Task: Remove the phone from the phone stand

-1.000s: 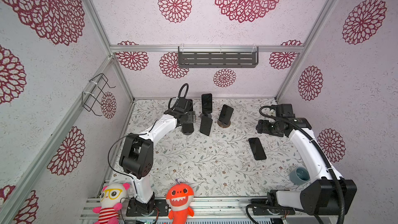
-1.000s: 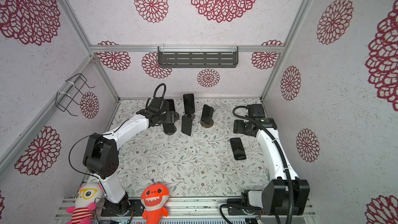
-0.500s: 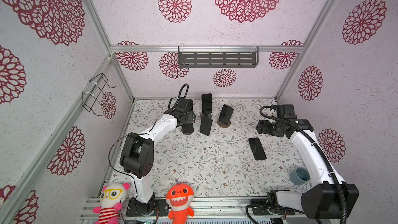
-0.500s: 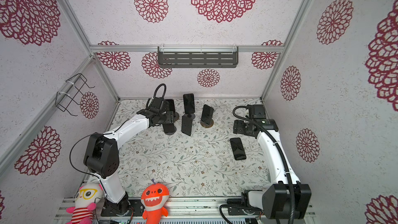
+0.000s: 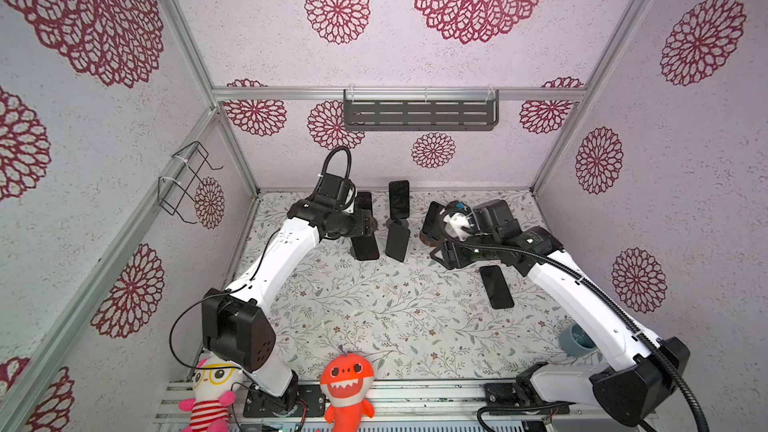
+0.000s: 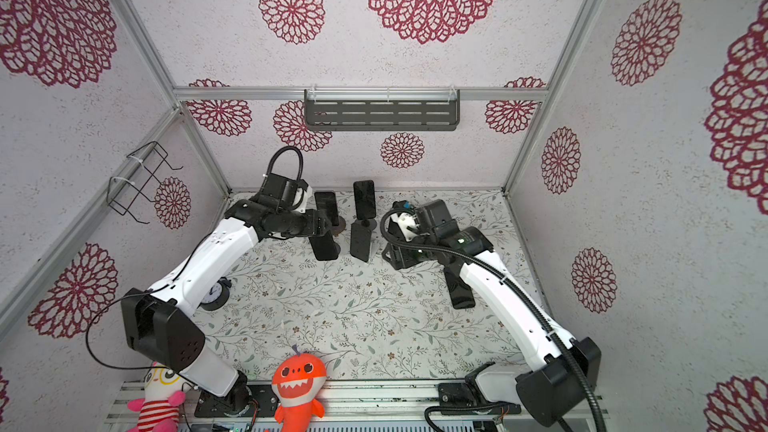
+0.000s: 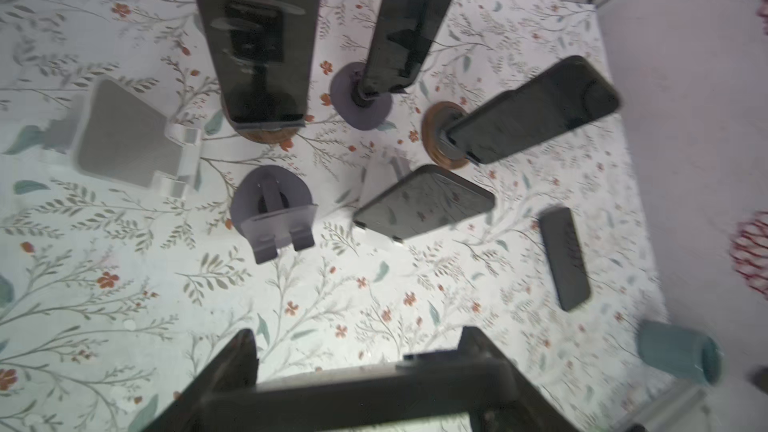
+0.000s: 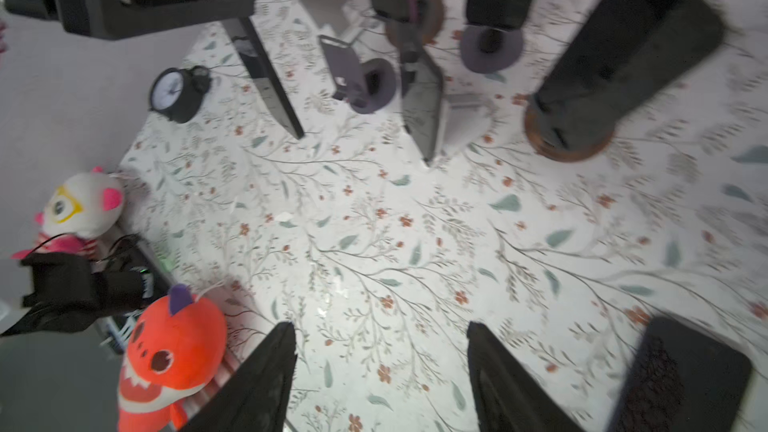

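My left tool had the phone pinched, clear of the purple stand, at 9 o'clock of the leaning phone; right tool gaped empty. I hadn't set it down yet.

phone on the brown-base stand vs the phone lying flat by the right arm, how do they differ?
The phone on the brown-base stand leans tilted, propped up; the flat phone lies on the table, on no stand. The stand phone's face looks glossy; the flat phone's upper side looks glossy too. Both are dark slabs of similar shape.
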`<state>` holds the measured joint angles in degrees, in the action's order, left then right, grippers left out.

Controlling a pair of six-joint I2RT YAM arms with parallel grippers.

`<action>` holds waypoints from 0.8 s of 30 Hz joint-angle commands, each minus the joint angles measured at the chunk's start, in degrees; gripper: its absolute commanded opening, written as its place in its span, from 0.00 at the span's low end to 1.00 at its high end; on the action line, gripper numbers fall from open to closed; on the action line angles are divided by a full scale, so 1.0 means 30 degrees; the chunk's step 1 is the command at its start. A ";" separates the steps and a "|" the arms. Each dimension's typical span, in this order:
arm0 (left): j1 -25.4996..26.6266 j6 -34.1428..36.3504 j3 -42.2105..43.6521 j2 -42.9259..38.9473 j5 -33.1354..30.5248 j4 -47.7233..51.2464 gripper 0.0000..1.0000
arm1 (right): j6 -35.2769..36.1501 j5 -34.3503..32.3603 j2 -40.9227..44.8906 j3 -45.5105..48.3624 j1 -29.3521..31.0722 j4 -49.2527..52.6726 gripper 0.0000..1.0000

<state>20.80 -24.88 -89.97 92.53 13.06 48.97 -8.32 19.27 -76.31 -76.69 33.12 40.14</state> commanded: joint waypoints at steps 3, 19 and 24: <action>-0.0457 0.0502 -0.0123 -0.0467 0.6411 0.0975 0.47 | -0.1758 0.3222 -0.1519 -0.0538 0.1762 -0.5426 0.64; -0.0487 -0.1177 0.2001 -0.0404 0.9747 -0.2948 0.43 | -0.2362 0.3328 -0.4217 -0.0587 0.2214 -0.7888 0.39; -0.0487 -0.1397 0.2239 -0.0258 1.0090 -0.3548 0.43 | -0.2464 0.3316 -0.4487 -0.0675 0.2120 -0.7954 0.15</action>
<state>19.59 -28.34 -83.68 91.92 40.27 41.80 -15.00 29.02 -89.91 -76.79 39.53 17.74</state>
